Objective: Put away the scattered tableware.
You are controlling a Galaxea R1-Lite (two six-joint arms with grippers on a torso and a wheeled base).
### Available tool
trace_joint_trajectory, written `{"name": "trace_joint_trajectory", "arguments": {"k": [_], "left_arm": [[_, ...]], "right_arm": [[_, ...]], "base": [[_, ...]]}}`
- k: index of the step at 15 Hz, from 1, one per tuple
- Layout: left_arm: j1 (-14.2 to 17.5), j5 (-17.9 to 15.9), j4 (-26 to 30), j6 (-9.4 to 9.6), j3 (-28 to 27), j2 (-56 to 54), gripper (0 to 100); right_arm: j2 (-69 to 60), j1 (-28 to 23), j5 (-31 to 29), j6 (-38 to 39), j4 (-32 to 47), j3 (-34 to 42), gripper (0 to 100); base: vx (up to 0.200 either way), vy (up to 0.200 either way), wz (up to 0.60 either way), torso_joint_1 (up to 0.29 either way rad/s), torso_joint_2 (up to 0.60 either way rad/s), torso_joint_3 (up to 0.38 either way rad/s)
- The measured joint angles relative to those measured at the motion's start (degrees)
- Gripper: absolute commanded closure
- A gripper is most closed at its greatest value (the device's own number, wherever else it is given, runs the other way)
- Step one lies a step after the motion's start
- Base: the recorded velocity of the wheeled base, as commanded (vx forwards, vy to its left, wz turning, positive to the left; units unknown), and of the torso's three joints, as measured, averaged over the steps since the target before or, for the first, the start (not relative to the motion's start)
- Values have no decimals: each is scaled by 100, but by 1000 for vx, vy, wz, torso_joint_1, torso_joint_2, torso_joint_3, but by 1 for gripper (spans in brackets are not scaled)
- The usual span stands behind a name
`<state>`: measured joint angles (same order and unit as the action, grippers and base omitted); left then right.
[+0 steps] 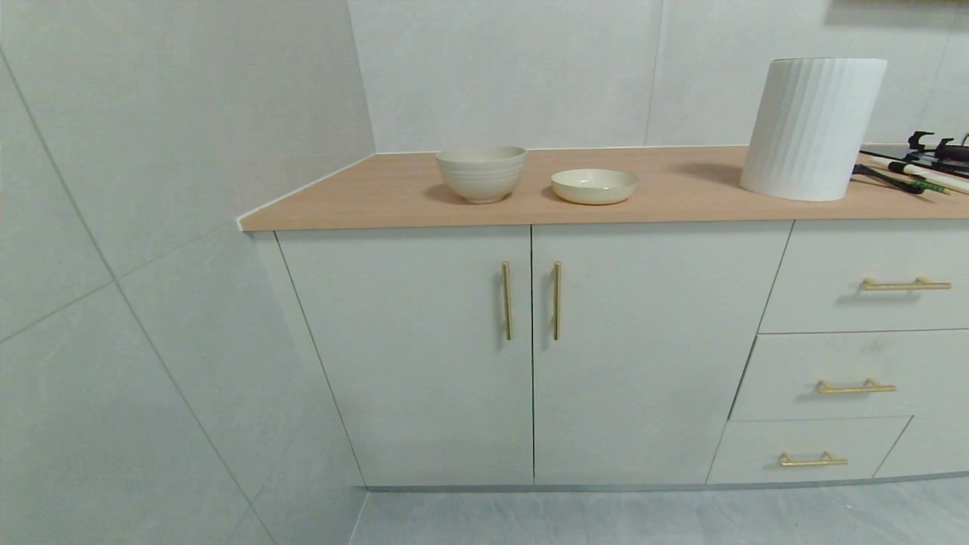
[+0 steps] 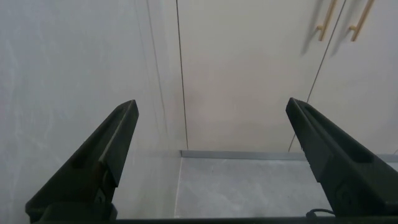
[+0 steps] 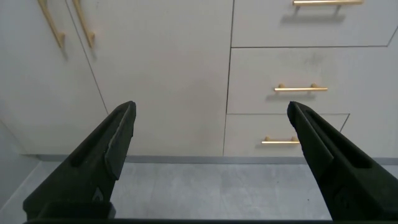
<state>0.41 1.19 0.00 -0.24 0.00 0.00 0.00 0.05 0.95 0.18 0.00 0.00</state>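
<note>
Pale wood-look countertop (image 1: pixel 681 198) runs above white cupboards and meets a grey tiled wall at the left. From left to right it holds a deep ribbed cream bowl (image 1: pixel 481 172), then a shallow cream dish (image 1: pixel 594 185) near the bowl but apart from it. Well apart from these are a tall white ribbed cylinder (image 1: pixel 814 129) and some dark-handled utensils (image 1: pixel 905 171) at the edge. Below are two cupboard doors with upright brass handles (image 1: pixel 507 300), then three drawers (image 1: pixel 833 363).

The left gripper (image 2: pixel 211 107) and right gripper (image 3: pixel 211 109) hang low before the cupboard fronts. Each has its fingers spread wide with nothing between them.

The step in hand looks like the approach. It seems best to raise one arm to the bowl, pinch its rim wall squarely and lift straight up, keeping off the dish.

No writing or labels can be read.
</note>
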Motion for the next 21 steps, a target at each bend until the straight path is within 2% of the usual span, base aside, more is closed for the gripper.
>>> {"name": "trace_joint_trajectory", "arguments": {"k": [3, 11, 21], "left_arm": [[0, 2, 0, 2, 0, 0, 0], [0, 0, 0, 9, 0, 0, 0], [0, 0, 0, 2, 0, 0, 0]], "right_arm": [[0, 0, 0, 0, 0, 0, 0], [0, 5, 0, 0, 0, 0, 0], [0, 2, -35, -18, 0, 0, 0]], "base": [[0, 0, 0, 0, 0, 0], [200, 0, 0, 2, 5, 2], [0, 0, 0, 0, 0, 0]]}}
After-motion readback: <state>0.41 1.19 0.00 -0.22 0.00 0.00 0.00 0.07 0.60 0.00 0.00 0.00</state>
